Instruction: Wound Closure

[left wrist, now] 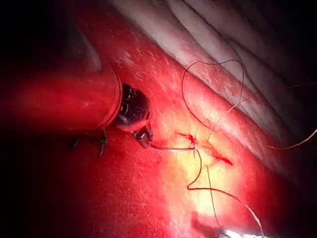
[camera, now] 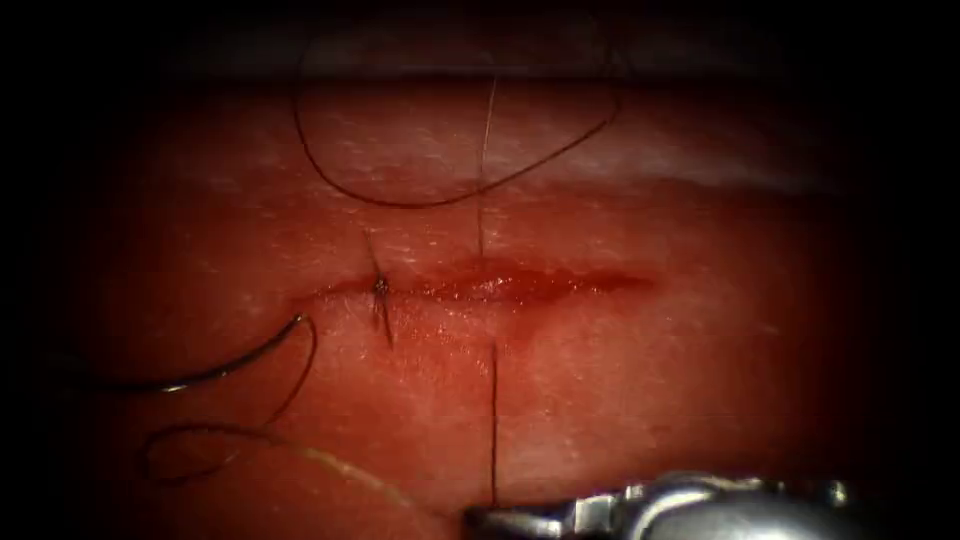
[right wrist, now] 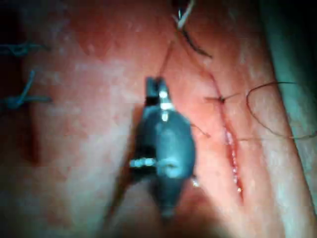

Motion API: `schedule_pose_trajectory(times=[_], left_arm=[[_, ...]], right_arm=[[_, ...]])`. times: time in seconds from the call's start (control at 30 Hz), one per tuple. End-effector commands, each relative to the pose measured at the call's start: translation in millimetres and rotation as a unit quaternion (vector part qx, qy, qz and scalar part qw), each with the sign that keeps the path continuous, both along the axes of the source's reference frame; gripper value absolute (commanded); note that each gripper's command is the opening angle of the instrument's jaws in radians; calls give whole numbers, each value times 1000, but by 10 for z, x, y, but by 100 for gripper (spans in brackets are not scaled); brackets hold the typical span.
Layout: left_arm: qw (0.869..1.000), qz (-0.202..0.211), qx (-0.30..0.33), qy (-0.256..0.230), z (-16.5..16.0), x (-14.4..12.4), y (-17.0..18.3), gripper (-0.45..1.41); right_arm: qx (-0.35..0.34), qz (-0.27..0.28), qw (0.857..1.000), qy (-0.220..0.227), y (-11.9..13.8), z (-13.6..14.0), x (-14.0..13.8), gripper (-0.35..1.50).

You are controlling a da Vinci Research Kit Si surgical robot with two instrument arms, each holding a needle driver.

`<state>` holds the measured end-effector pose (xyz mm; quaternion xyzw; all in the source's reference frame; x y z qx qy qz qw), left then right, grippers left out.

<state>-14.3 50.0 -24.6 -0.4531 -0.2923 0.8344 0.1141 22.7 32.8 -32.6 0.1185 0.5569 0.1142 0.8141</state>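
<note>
Endoscope view takes in the tissue (camera: 700, 380) with the cut (camera: 560, 284) lying level across the middle of the frame, red fluid (camera: 500, 288) shining along it. At the bottom edge, right of centre, the right tool (camera: 485, 518) comes in, most of its body cut off by the frame. Its jaws are closed on the thread (camera: 493, 420), which rises straight from them to the tissue just below the cut. A paler length comes out above the cut and runs toward the top of the frame, where it crosses a wide dark loop. Near the cut's left end sits a knot (camera: 380, 288) with short ends sticking out above and below. The needle (camera: 235, 365) lies at the lower left, out of the tissue and below the cut. Its thread end is near the knot, and its other end fades into the dark left edge. In the left wrist view the left tool (left wrist: 145, 140) has its jaws closed on that far end of the needle (left wrist: 173, 148), though the grip itself is small and hard to make out. The right wrist view has the right tool (right wrist: 154, 85) pinching the thread (right wrist: 167, 54), with the cut (right wrist: 230, 144) beside it.
</note>
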Motion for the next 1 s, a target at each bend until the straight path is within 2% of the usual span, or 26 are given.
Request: schedule_pose_trajectory(times=[0.03, 0.13, 0.23, 0.27, 0.3, 0.33, 0.37, 0.4, 0.47, 0.57, 0.8, 0.93, 1.0], left_arm=[[1000, 2, 1, -2, 7, -4, 0, -35], [1000, 4, 0, -2, 9, -4, -1, -35], [1000, 4, 0, -2, 10, -4, -1, -35], [1000, 4, 0, -2, 10, -3, -2, -35], [1000, 4, 0, -2, 10, -3, -2, -35], [1000, 4, 0, -2, 10, -3, -2, -35], [1000, 4, 0, -2, 10, -3, -2, -35], [1000, 4, 0, -2, 10, -3, -2, -35], [1000, 6, 0, -3, 11, -2, -2, -35], [1000, 6, -1, -2, 14, -2, -3, -35], [1000, 7, 3, -1, 19, -1, -5, -35], [1000, 8, 2, -1, 23, -1, -6, -35], [1000, 9, 2, -1, 23, 1, -6, -35]], right_arm=[[3, -10, 1000, 8, -8, -8, 11, -35], [17, -50, 998, 33, -21, -40, 25, -35], [19, -72, 996, 50, -26, -50, 36, -35], [3, -64, 997, 53, -21, -52, 39, -35], [-6, -49, 997, 59, -16, -51, 40, -16], [-12, -36, 997, 67, -11, -50, 38, 26], [-18, -22, 997, 72, -6, -48, 36, 59], [-29, 16, 997, 69, 4, -42, 27, 103], [-37, 40, 997, 54, 13, -37, 18, 120], [-46, 79, 995, 47, 33, -25, -3, 132], [-102, 104, 989, 29, 61, 7, -44, 123], [-118, 130, 984, 3, 68, 30, -51, 127], [-117, 115, 986, -10, 63, 44, -50, 125]])
